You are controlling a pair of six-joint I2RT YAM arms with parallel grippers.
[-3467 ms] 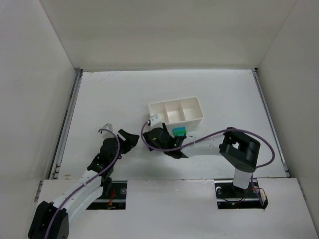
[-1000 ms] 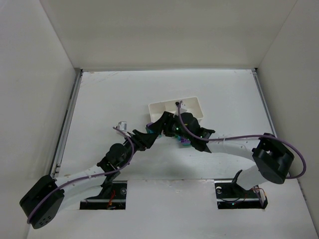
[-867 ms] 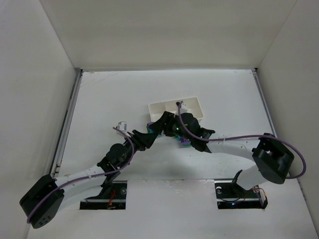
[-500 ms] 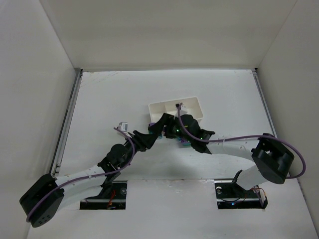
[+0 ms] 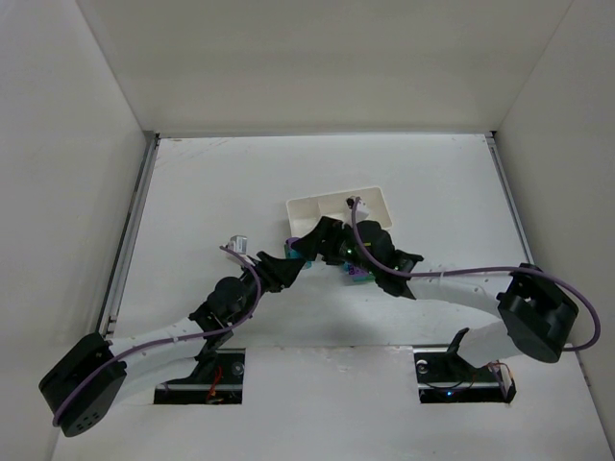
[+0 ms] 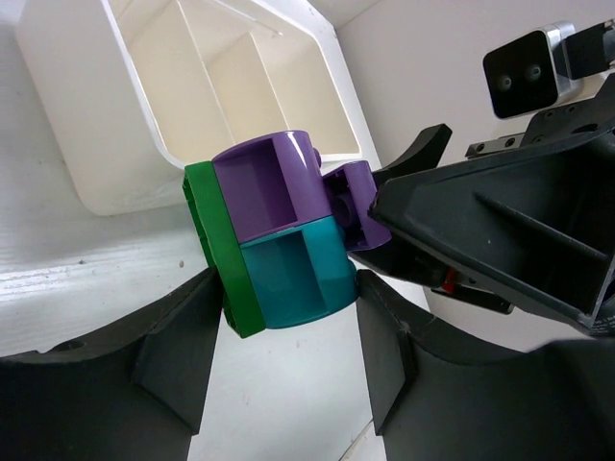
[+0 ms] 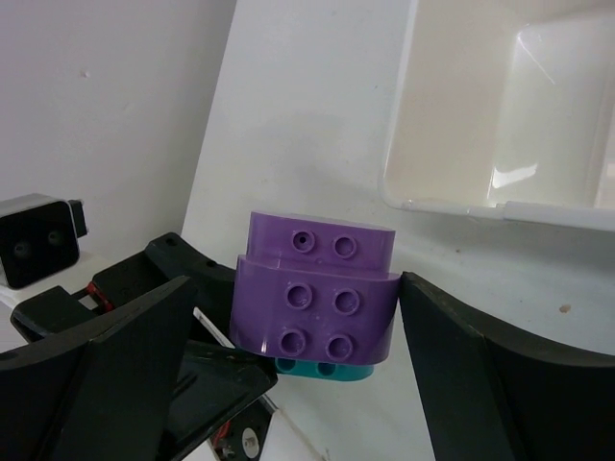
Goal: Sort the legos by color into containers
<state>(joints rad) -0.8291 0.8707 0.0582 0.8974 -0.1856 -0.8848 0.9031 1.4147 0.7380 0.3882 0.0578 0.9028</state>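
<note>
left arm (image 5: 163,331): reaches from the near left corner in toward the middle of the table (image 5: 211,182).
left gripper (image 6: 288,280): clenched on the lego cluster (image 6: 279,240), with one finger against its green side and the other against its teal side.
lego cluster: held off the table, just in front of the tray's near left corner (the pieces are stuck together as one lump).
green plate (image 6: 216,250): a flat piece along one side of the cluster, with the other bricks attached to its face.
purple brick (image 6: 264,187): sits on the green plate, hollow underside toward the left wrist camera.
teal brick (image 6: 293,274): directly beside the purple brick, touching it, on the same green plate.
studded purple brick (image 7: 317,298): at the cluster's far end, studs facing the right wrist camera, a sliver of teal showing below it.
right gripper (image 7: 298,283): released, jaws spread wide either side of the studded purple brick; a gap shows on one side, and the other side is too close to tell whether it touches.
right arm (image 5: 461,288): sweeps in from the near right.
tray (image 5: 336,204): white, resting on the table just beyond both grippers.
compartments (image 6: 168,77): three in a row, split by thin dividers.
</note>
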